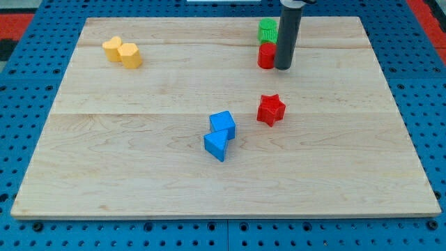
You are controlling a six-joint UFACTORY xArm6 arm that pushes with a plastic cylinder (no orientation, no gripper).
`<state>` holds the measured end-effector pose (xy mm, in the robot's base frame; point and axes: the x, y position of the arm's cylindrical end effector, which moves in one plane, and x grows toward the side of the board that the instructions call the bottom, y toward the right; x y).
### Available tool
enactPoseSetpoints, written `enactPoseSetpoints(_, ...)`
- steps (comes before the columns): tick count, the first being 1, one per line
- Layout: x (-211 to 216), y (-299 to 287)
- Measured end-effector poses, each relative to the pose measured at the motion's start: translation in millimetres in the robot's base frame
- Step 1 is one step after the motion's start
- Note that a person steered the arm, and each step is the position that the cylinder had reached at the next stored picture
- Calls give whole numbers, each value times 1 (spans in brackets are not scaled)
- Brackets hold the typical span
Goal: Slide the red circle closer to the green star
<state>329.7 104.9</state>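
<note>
The red circle (265, 55) sits near the view's top, right of centre, on the wooden board (139, 174). The green star (267, 30) is just above it, touching or nearly touching it. My tip (283, 67) rests on the board at the red circle's right side, touching or almost touching it. The dark rod hides part of both blocks' right edges.
A red star (270, 109) lies below the red circle near the board's middle. Two blue blocks (221, 134) sit together left of the red star. Two yellow blocks (122, 53) sit together at the view's top left. Blue pegboard surrounds the board.
</note>
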Motion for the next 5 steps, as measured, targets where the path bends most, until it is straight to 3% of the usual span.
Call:
enactPoseSetpoints(3,30,-27)
enactPoseSetpoints(5,3,-57)
